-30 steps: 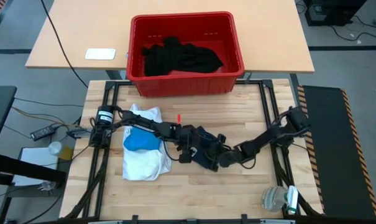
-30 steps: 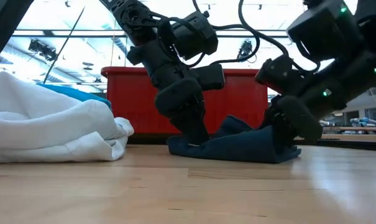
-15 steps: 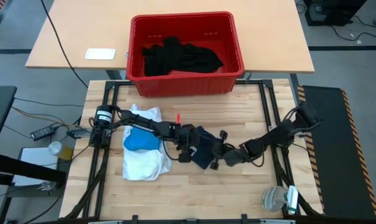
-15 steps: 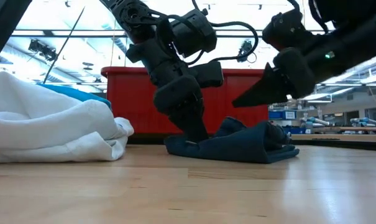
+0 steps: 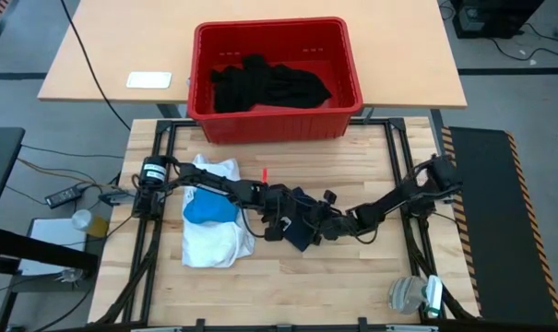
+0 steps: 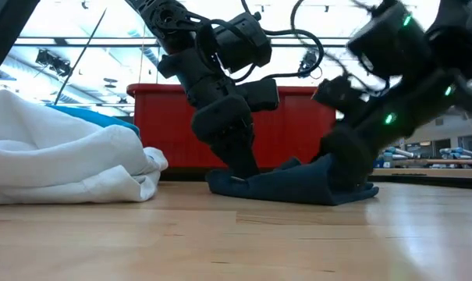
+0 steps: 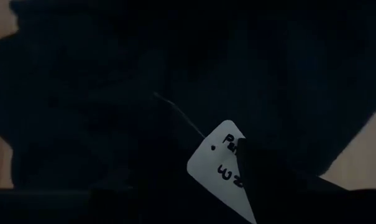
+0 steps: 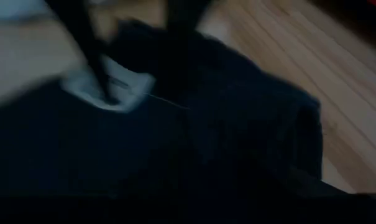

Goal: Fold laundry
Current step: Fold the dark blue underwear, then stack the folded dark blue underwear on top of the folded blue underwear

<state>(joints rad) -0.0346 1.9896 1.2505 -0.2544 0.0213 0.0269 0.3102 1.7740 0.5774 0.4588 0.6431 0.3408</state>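
A: Where is the garment being folded?

B: The dark navy garment (image 5: 302, 221) lies bunched mid-tabletop (image 5: 371, 277); the left pincer (image 5: 286, 219) presses on it beside its white tag (image 7: 222, 155).

A: And the right pincer (image 5: 326, 224)?

B: Down at the garment's other end. The left one is partly closed; whether the right is clenched can't be told.

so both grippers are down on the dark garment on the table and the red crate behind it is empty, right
Not empty: the high view shows black garments in the red crate. The rest holds: left gripper and right gripper are down on the dark garment.
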